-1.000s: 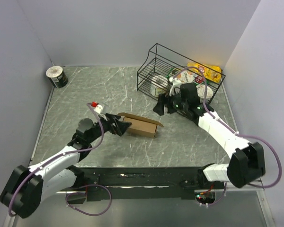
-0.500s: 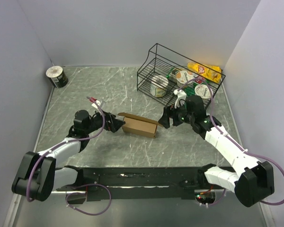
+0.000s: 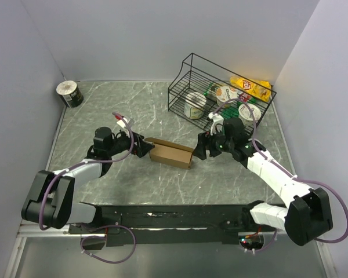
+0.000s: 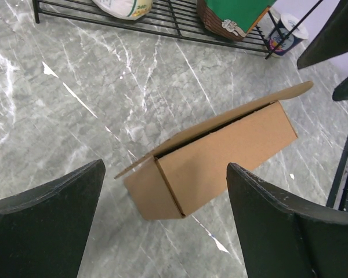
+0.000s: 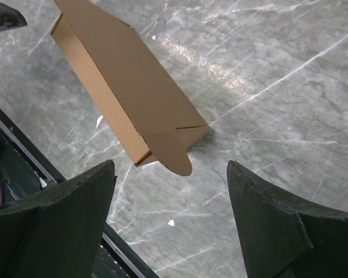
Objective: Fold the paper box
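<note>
The left gripper stands wide open, its two dark fingers spread well apart and holding nothing. Just ahead of the gap between them lies the one plain brown cardboard paper box, a shallow rectangular mailer lying on the grey marble-patterned table. Its near end points at this gripper and its length runs away from it. In the left wrist view neither finger touches the cardboard. The lid is slightly ajar, with a dark slit along one long edge.

The right gripper is also spread wide and empty, and its fingers are clear of the box. The box's other end lies just beyond this gripper's fingertips, with a rounded tab sticking out at the corner nearest them. From above, the box sits between the two grippers, one at each short end. Whether the left fingertips graze the end flap cannot be told from that view.

Beyond the right gripper stands one black wire basket holding at least three round white-lidded cups. One yellow snack bag lies at its far side. One small dark-sided tub sits in the far corner, well apart from the left gripper.
</note>
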Motion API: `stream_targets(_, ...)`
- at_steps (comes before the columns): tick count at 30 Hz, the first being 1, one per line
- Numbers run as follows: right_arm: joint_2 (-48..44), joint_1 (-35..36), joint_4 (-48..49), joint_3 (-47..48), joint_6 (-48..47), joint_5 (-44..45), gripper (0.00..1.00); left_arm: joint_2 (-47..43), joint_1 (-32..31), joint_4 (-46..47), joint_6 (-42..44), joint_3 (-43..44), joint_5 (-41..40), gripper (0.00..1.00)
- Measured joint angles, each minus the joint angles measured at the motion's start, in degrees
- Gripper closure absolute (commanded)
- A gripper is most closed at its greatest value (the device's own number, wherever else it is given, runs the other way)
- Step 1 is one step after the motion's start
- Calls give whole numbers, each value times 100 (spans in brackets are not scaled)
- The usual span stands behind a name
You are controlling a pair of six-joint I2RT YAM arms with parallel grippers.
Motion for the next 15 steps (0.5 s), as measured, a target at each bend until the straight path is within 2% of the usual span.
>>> stream_targets(5, 201, 70, -7, 0, -4, 9, 24, 61, 0, -2, 111, 42, -90, 3)
stream_targets(15, 649, 289, -11, 90, -105, 240, 61, 302, 0, -190, 310, 380, -116, 3)
